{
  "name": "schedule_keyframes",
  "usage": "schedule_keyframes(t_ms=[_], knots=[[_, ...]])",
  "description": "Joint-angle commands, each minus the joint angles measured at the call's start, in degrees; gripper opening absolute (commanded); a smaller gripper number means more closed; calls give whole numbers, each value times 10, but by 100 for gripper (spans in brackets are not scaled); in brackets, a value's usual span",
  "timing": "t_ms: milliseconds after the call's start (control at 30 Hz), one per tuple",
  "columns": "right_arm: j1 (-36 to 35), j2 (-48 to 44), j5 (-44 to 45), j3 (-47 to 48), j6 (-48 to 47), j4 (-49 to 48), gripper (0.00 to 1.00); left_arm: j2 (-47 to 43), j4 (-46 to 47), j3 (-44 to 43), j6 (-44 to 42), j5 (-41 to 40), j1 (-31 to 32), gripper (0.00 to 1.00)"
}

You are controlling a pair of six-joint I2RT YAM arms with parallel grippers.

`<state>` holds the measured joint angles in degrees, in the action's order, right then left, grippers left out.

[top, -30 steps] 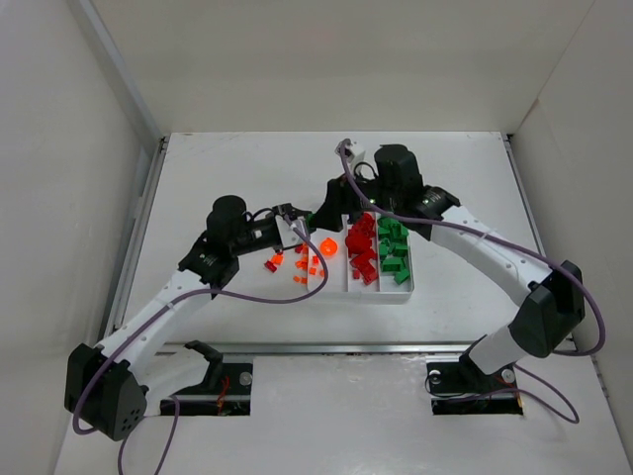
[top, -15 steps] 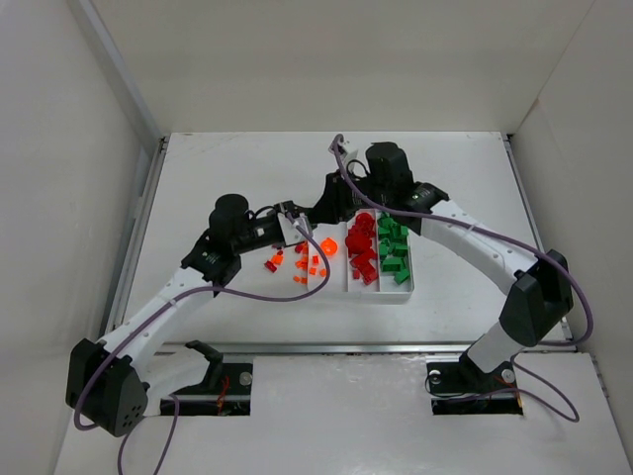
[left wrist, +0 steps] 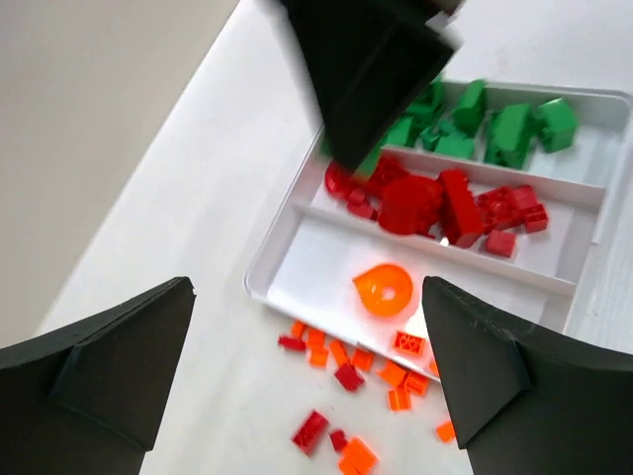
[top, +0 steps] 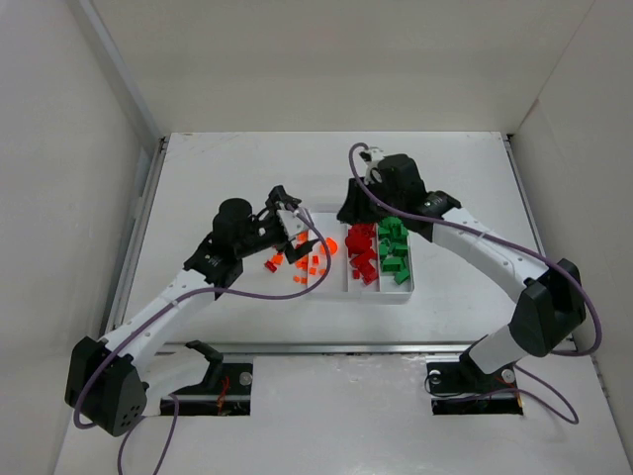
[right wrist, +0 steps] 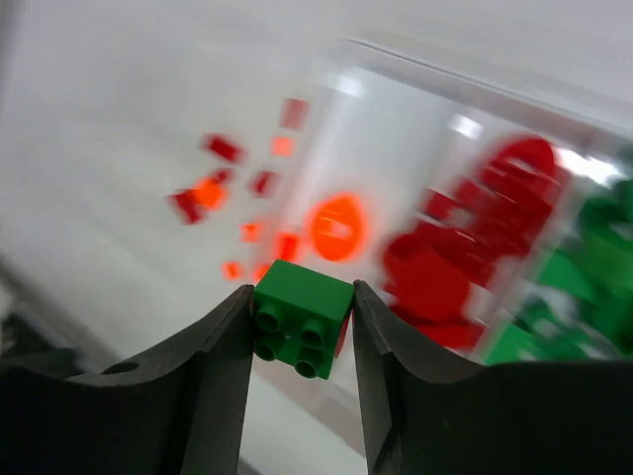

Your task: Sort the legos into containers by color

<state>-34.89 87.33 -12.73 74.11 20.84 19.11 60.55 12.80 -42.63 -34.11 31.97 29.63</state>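
The left gripper (left wrist: 307, 366) gapes wide above loose orange legos (left wrist: 396, 374); the right arm (left wrist: 371, 59) hides a corner of the tray (left wrist: 316, 267). The right gripper (right wrist: 302, 297) pinches a green brick (right wrist: 302, 322) (background blurred).

Bright, even light from above; right wrist view smeared.
Your top view is sharp, with soft shadows under the arms (top: 178, 289). Left wrist view keeps the tray (left wrist: 326, 259) in focus. Right wrist view: only the green brick (right wrist: 302, 315) is crisp; legos (right wrist: 435, 267) behind blur, glare on the tray rim.
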Motion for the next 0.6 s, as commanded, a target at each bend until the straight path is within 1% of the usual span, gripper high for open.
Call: schedule_keyframes(t_ms=[0,33,67,100,167,233,400,467,533,567], knots=[[50,-29,155,-47,26,79,0,-9,-8,27,78,-124,3,100],[63,-30,196,-57,26,95,0,-9,-8,33,86,-148,3,100],[69,-30,218,-70,31,105,0,-9,-14,46,104,-191,3,100],[69,-30,235,-70,32,113,0,-9,-19,52,105,-208,3,100],[89,-16,254,-77,32,129,0,-9,-26,57,116,-228,3,100],[89,6,259,-77,16,136,0,-9,-33,73,116,-234,3,100],[89,35,259,-64,-3,136,0,-9,-14,107,32,-240,3,100],[89,50,253,-58,-9,141,6,-9,-14,112,12,-241,-4,100],[89,56,253,-53,-9,148,20,-9,-23,113,-22,-225,-4,100],[89,56,253,-53,-9,153,35,-2,-31,113,-28,-217,-4,100]])
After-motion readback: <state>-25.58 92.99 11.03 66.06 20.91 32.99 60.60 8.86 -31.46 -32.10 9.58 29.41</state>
